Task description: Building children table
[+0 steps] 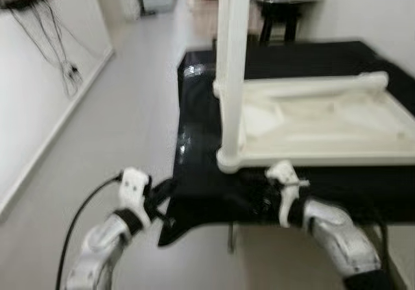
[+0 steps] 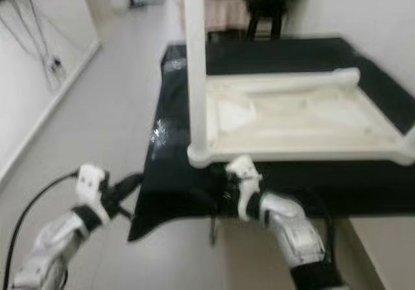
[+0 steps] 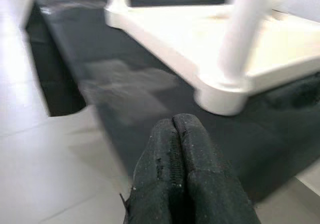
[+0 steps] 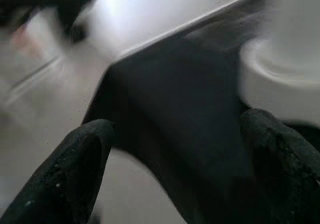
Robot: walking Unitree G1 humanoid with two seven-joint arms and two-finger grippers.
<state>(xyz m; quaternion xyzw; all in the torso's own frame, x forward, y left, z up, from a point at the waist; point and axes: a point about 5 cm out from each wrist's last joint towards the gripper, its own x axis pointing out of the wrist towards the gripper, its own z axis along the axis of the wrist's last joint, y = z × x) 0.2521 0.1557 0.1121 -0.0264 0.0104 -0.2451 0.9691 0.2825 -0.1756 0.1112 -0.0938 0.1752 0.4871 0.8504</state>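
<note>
Fingers [image 3: 172,149] of our left gripper [image 1: 160,199] are pressed together with nothing between them; in the eye views it hovers at seven o'clock, just off the black-draped bench [image 1: 201,128]. At three o'clock lies the upturned white tabletop [image 1: 324,124], one leg [image 1: 233,63] standing at its near corner. Our left wrist view shows that corner socket [image 3: 222,96] near ahead. Our right wrist view has the right gripper [image 4: 175,149] spread apart over the cloth, close beside the socket.
</note>
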